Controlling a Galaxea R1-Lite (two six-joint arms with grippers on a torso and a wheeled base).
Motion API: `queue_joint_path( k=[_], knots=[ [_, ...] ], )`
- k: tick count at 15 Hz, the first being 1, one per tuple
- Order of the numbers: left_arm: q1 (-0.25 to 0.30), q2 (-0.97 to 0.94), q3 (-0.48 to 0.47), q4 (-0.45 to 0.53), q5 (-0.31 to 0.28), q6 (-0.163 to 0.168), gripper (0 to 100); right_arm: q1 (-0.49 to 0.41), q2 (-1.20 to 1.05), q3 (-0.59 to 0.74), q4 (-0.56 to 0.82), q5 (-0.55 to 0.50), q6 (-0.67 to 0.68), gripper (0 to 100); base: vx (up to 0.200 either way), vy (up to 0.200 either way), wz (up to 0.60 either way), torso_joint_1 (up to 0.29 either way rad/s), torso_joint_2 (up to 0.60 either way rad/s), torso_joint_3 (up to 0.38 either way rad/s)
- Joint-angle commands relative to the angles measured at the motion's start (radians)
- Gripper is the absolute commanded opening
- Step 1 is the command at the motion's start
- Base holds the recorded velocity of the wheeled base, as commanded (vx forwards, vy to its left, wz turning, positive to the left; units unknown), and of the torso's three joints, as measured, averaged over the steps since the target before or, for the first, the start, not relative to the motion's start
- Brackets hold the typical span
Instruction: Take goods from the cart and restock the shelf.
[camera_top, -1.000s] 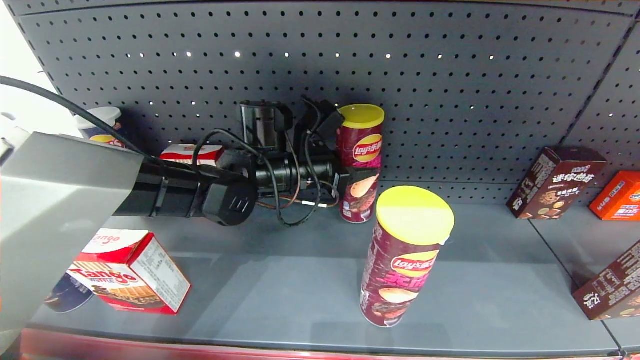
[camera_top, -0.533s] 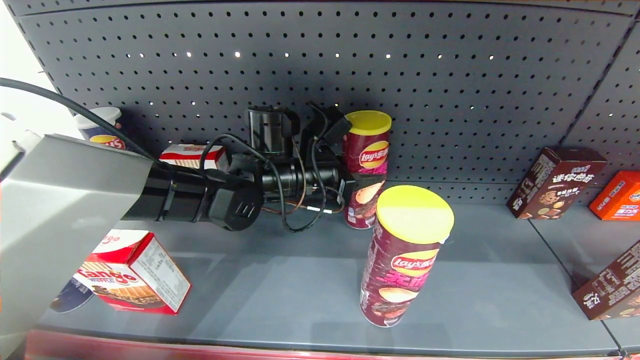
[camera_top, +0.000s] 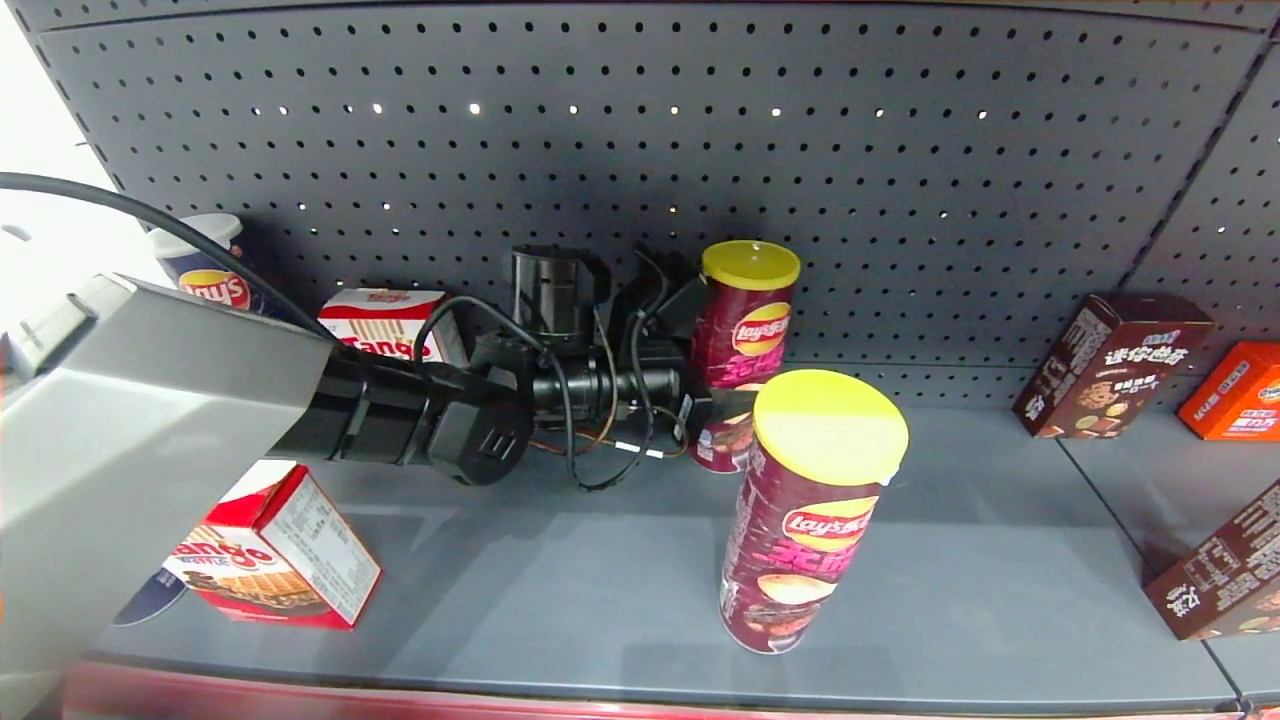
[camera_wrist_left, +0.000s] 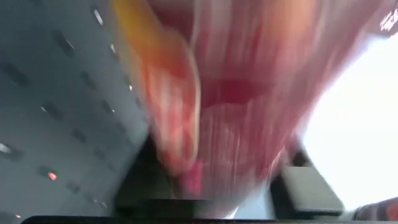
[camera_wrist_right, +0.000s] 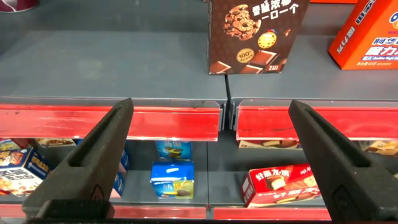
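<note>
My head cam looks forward and down on the shelf (camera_top: 600, 540), close in, pegboard (camera_top: 640, 120) far. Left wrist cam is jammed against the chips can (camera_wrist_left: 249, 106), blurred. Right wrist cam faces the shelf front from lower down and shares the right-side brown box (camera_wrist_right: 258, 31) with the head cam.

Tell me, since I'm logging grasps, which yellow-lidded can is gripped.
The rear can by the pegboard, in the left gripper; the front can stands free.

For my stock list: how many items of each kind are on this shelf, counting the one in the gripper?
Maroon chip cans: 2
Blue chip cans: 2 (one half hidden)
Red wafer boxes: 2
Brown boxes: 2
Orange boxes: 1
Total: 9
</note>
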Motion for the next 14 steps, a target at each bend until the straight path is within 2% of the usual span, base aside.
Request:
queue_joint_path(
  k=[1, 2, 7, 9, 10, 11, 12, 14],
  knots=[
    [-0.002, -0.004, 0.008, -0.008, 0.016, 0.000, 100, 0.000, 0.001, 0.000, 0.000, 0.000, -0.001, 100, 0.000, 0.000, 0.00, 0.000, 0.00, 0.000],
    [0.000, -0.007, 0.014, -0.014, 0.029, 0.000, 100, 0.000, 0.001, 0.000, 0.000, 0.000, -0.001, 100, 0.000, 0.000, 0.00, 0.000, 0.00, 0.000],
    [0.000, -0.154, 0.189, -0.061, 0.044, 0.001, 100, 0.002, 0.001, 0.000, 0.000, 0.000, -0.001, 100, 0.000, 0.000, 0.00, 0.000, 0.00, 0.000],
    [0.000, -0.209, 0.287, -0.135, 0.101, 0.000, 100, 0.000, 0.001, 0.000, 0.000, 0.000, -0.001, 100, 0.000, 0.000, 0.00, 0.000, 0.00, 0.000],
    [0.000, -0.222, 0.307, -0.149, 0.135, 0.000, 100, 0.000, 0.001, 0.000, 0.000, 0.000, -0.001, 100, 0.000, 0.000, 0.00, 0.000, 0.00, 0.000],
    [0.000, -0.237, 0.332, -0.161, 0.208, 0.000, 100, 0.002, 0.001, 0.000, 0.000, 0.000, -0.001, 100, 0.000, 0.000, 0.00, 0.000, 0.00, 0.000],
    [-0.009, -0.258, 0.364, -0.166, 0.323, 0.014, 100, 0.000, 0.000, 0.000, 0.000, 0.000, -0.001, 100, 0.000, 0.000, 0.00, 0.000, 0.00, 0.000],
    [-0.014, -0.289, 0.405, -0.183, 0.332, 0.046, 100, 0.000, 0.001, 0.000, 0.000, 0.000, -0.001, 100, 0.000, 0.000, 0.00, 0.000, 0.00, 0.000]
  ],
)
